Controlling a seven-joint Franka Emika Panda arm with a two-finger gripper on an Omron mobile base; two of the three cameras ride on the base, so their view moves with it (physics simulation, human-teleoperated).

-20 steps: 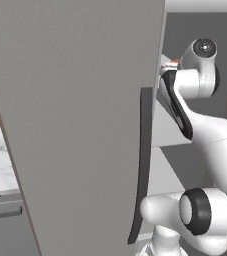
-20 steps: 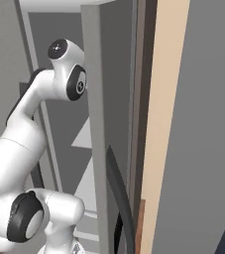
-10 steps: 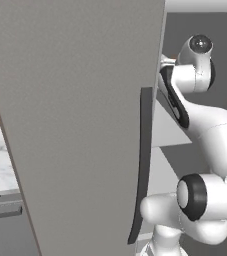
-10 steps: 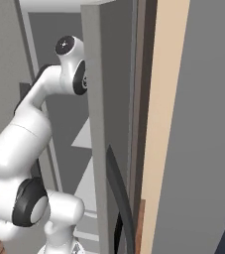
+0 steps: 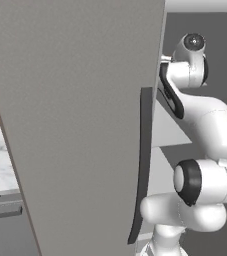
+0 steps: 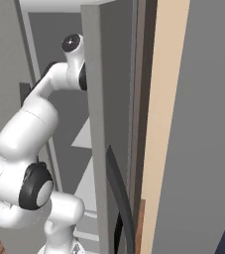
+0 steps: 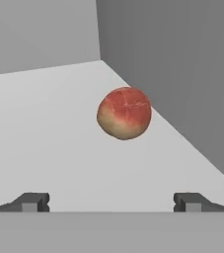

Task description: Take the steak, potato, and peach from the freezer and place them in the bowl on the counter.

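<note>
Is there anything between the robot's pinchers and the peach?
No. In the hand view, only bare pale shelf lies between the open gripper and the peach.

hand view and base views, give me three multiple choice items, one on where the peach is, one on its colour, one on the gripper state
1. Where does the peach lie?
A. on a pale grey shelf inside the freezer
B. in a bowl
C. on the marble counter

2. What colour is the peach?
A. plain green
B. red-orange with a yellowish underside
C. dark brown

3. How is the gripper?
A. shut on the peach
B. shut and empty
C. open, with the peach ahead of it and untouched

Answers: 1 A, the hand view shows it resting on the shelf near the grey side wall. 2 B, its top is red and its lower part yellowish. 3 C, the two fingertips stand wide apart with a bare stretch of shelf between them and the fruit.
</note>
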